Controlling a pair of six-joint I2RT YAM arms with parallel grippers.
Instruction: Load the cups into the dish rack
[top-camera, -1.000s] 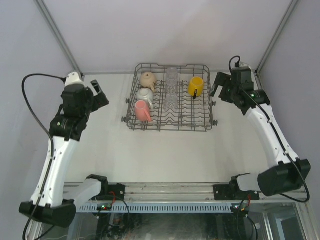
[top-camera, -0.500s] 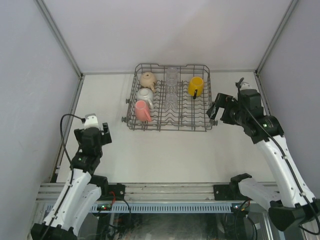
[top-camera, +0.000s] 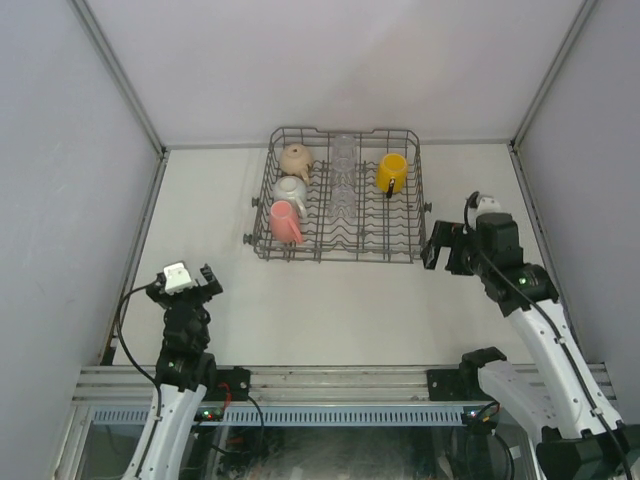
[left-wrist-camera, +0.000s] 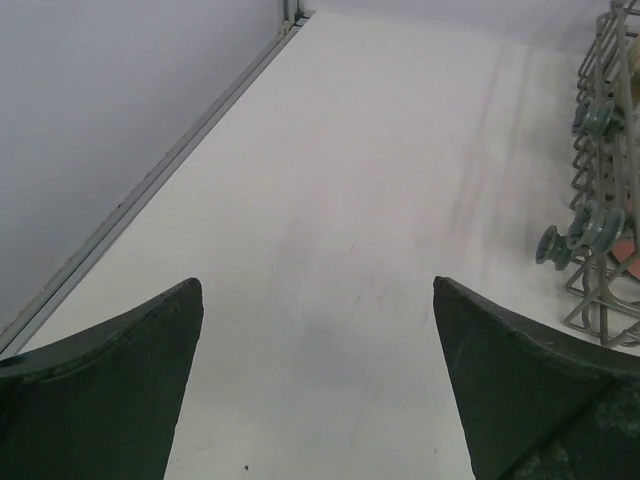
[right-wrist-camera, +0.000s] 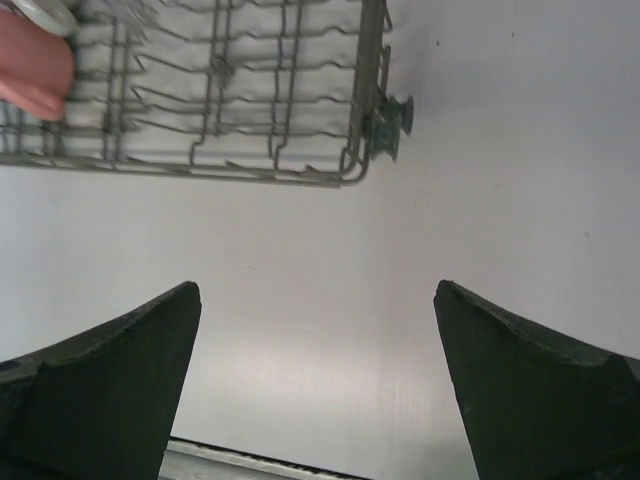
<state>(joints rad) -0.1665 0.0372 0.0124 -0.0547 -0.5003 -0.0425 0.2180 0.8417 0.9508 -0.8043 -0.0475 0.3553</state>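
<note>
The dark-grey wire dish rack (top-camera: 400, 252) stands at the back middle of the table. In it are a tan mug (top-camera: 296, 159), a white mug (top-camera: 290, 189), a pink tumbler (top-camera: 286, 222), a yellow mug with a dark handle (top-camera: 391, 172) and clear glass tumblers (top-camera: 343, 175) in a middle row. My left gripper (top-camera: 184, 281) is open and empty, low at the near left, far from the rack. My right gripper (top-camera: 437, 245) is open and empty, just right of the rack's near right corner. The rack's corner (right-wrist-camera: 352, 170) and the pink tumbler (right-wrist-camera: 35, 70) show in the right wrist view.
The rack's side wheels (left-wrist-camera: 585, 232) show at the right edge of the left wrist view. A metal frame rail (top-camera: 320, 381) runs along the table's near edge. Grey walls enclose the table on the left, right and back.
The left arm has pulled back from beside the rack toward the near edge and folded down; the right arm has moved a little nearer but is still beside the rack. The left gripper moved from the far left to the near left. The cups have not moved.
</note>
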